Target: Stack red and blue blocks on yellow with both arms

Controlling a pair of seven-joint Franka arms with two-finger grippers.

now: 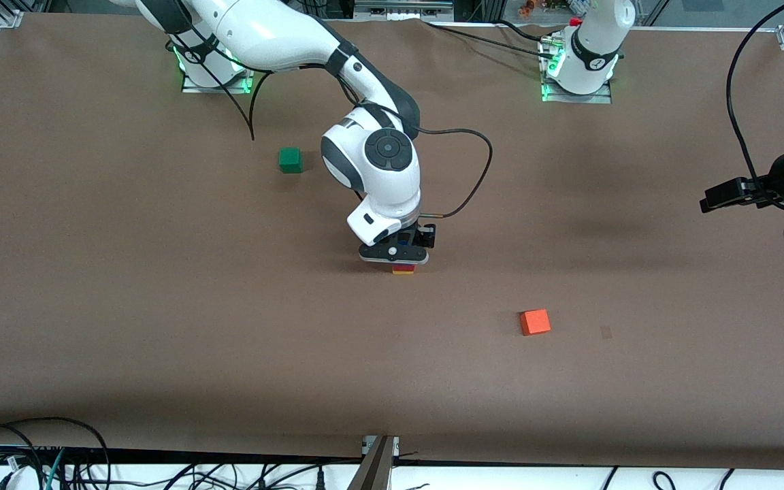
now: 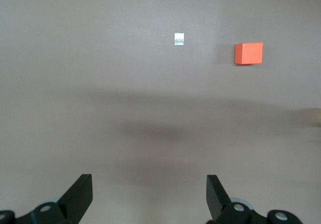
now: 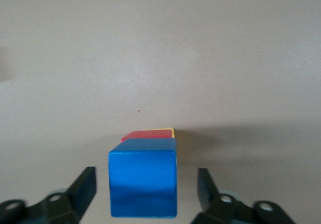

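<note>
Right end effector (image 1: 403, 262), front view: it hangs low over the stack near the table's middle, hiding most of it; only slivers of the small matte deep-red cube (image 1: 403, 267) and the small matte bright-yellow cube (image 1: 403, 272) show beneath. A small green cube (image 1: 290, 160) sits farther from the camera, a small orange cube (image 1: 535, 322) nearer. The left arm waits at its own end of the brown table (image 1: 160, 340).

Left wrist view: the left end effector (image 2: 149, 196) stands wide and empty above bare table; the orange cube lies well apart.

Right wrist view: the fingers (image 3: 85, 189) stand apart, clear of the small matte bright-blue cube (image 3: 143, 184), which rests on the red cube, with a yellow edge below. Judged light, rigid and non-fragile; grip any cube on two parallel flat sides. The stack looks slightly offset, so lateral contact could topple it.
</note>
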